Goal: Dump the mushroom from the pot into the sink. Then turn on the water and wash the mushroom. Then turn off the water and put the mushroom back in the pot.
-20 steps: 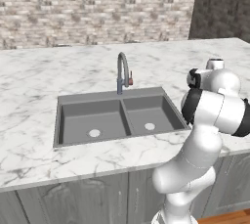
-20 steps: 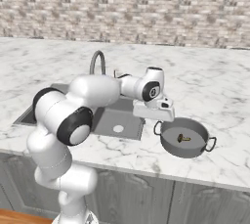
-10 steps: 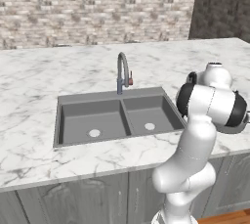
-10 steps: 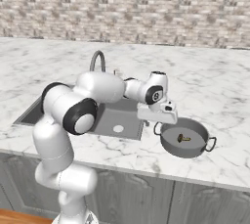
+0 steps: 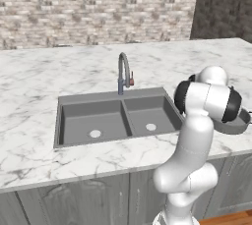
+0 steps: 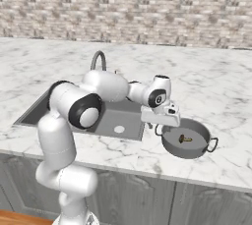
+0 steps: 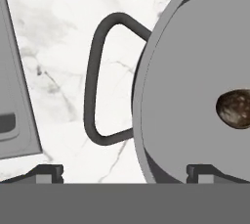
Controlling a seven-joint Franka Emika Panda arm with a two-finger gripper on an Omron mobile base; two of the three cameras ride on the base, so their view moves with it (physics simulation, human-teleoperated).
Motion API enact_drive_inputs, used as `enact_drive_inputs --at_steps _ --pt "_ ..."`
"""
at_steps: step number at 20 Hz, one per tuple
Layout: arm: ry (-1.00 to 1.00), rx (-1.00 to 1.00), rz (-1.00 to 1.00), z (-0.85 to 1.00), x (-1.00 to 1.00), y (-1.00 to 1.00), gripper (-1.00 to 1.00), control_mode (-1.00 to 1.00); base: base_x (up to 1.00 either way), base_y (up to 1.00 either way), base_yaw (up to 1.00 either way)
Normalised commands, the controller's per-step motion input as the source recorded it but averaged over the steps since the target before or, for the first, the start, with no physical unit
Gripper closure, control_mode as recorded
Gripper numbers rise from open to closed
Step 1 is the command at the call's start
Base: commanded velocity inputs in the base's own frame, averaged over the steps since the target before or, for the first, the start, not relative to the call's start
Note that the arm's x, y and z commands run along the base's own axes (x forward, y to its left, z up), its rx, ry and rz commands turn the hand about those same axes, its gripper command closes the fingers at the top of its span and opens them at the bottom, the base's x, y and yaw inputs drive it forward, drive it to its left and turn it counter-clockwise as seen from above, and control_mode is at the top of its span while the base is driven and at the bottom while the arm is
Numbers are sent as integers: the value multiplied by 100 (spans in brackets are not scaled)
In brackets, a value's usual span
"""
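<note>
The end effector [image 7: 124,171] hovers low, its tips spread wide and holding nothing. Just ahead lies the pot [image 7: 180,81] loop handle [image 7: 97,78], with the mushroom [image 7: 236,108] inside the pot, beyond it. To grip well, it should straddle the handle bar squarely. The sink [image 6: 115,118] rim lies alongside; the faucet [image 5: 123,73] stands clear on the surface [image 6: 216,91].

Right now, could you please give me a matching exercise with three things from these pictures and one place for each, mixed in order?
Things:
1. small brown mushroom
2. curved grey metal faucet
3. round light drain

Places:
A. on the basin floor of the dark grey sink
B. inside the shallow dark grey pot
C. behind the sink's centre divider

Pairs: 1-B, 2-C, 3-A
</note>
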Motion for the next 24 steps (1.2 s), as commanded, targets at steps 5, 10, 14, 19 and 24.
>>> enact_drive_inputs --at_steps 5,10,14,19,24 --pt "0 0 0 -18 23 -2 -100 -100 0 0 0" --pt "0 0 0 -19 25 -4 -100 -100 0 0 0" --pt "0 0 0 -27 20 -5 -100 -100 0 0 0" --pt "0 0 0 -28 22 -7 -100 -100 0 0 0" --pt "0 0 0 -29 22 -8 -100 -100 0 0 0"
